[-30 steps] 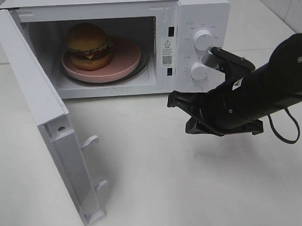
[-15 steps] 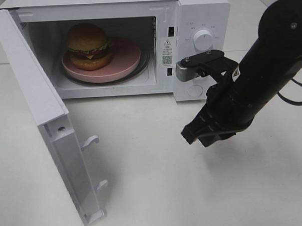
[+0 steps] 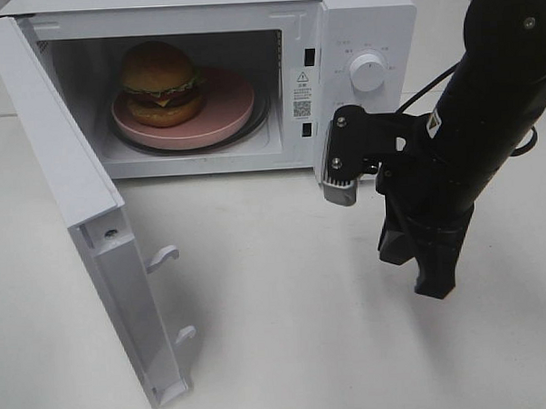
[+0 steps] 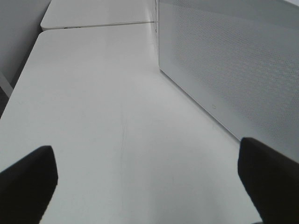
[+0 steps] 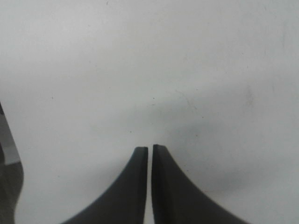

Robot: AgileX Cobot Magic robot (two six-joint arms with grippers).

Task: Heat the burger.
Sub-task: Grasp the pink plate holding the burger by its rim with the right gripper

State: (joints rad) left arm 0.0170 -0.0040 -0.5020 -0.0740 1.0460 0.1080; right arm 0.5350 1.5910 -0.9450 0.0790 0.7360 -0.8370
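The burger (image 3: 159, 83), with its golden bun, lettuce and cheese, sits on a pink plate (image 3: 228, 111) inside the white microwave (image 3: 365, 19). The microwave's door (image 3: 63, 168) hangs wide open to the left. My right gripper (image 3: 435, 290) points down at the table in front of the control panel, well right of the burger. In the right wrist view its fingers (image 5: 140, 177) are pressed almost together, and the gripper (image 5: 150, 150) holds nothing. My left gripper (image 4: 145, 154) is open beside the microwave's perforated side wall (image 4: 233, 70) and does not show in the exterior view.
The upper knob (image 3: 368, 72) shows on the panel; the right arm's wrist (image 3: 348, 156) covers the lower one. The open door's latch hooks (image 3: 162, 256) stick out over the white table (image 3: 279, 331).
The right arm has twisted about a quarter turn and moved a little to the right, still pointing down at the table. Its gripper stayed shut. Burger, plate and door have not moved.
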